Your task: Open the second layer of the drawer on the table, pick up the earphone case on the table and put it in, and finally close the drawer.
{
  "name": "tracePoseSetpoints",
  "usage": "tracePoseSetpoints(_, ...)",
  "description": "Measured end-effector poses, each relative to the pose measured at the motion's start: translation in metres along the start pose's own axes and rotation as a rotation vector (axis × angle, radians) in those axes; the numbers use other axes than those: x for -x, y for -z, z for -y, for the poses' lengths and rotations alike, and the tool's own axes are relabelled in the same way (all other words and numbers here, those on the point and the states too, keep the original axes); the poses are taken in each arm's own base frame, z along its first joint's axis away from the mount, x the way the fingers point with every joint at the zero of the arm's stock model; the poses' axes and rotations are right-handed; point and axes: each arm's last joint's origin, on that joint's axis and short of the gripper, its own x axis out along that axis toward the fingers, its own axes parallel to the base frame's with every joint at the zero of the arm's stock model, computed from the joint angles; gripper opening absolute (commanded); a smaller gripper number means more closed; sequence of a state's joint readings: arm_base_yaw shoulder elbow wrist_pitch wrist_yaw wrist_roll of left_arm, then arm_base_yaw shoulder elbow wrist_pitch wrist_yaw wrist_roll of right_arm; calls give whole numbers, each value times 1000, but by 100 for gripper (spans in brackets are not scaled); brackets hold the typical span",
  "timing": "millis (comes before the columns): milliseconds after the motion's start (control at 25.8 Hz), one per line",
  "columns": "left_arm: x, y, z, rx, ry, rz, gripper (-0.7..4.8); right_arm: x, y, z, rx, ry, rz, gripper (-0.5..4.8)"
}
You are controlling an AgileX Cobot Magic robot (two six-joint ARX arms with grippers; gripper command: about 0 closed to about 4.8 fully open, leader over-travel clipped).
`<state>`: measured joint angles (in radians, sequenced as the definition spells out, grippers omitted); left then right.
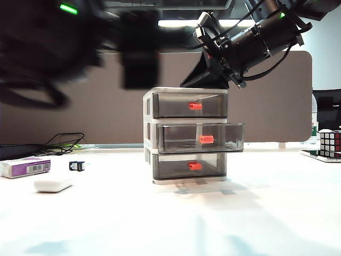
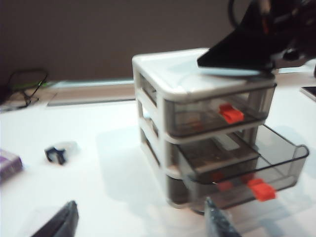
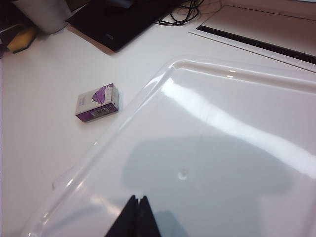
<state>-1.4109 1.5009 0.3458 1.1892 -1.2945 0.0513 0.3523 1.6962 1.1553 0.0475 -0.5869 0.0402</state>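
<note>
Drawer (image 1: 185, 134) standing mid-table (image 1: 213, 224), white frame, three smoky grey layers. Second layer of the drawer (image 1: 205, 138) pulled out past the frame, red-orange handle to the front; contents not legible through the tinted wall. Earphone case (image 1: 53, 184) lying on the table well left of the cabinet, untouched. White-and-purple box (image 1: 25, 167) and small dark object (image 1: 77, 166) beside it; object too small to identify. Left gripper (image 2: 143, 222) raised off the table, fingers parted, nothing between them; only the fingertips (image 2: 61, 222) in wrist view, arm a dark blur in exterior view. Right gripper (image 3: 134, 217) resting on the cabinet's top, fingers pressed together, empty; mostly cut off at frame edge.
</note>
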Motion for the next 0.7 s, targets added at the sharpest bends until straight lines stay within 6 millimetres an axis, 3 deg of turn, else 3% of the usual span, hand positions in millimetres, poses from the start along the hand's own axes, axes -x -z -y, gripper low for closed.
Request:
tracePoseSetpoints(78,3,-6,-14,-29,6,10,325,0,0,0,-1,-4,0,-5)
tracePoseSetpoints(155,8,-17,-30,-65,4,27,268,0,0,0,-5,-6,0,-5)
tracePoseSetpoints(388,4,-27,-55,-114,-18,17,268,0,0,0,-7,-19,1,-5)
tracePoseSetpoints(699,-38,-16,-102,-5,151,-182,279,0,0,0,-8,-25,-1,-5)
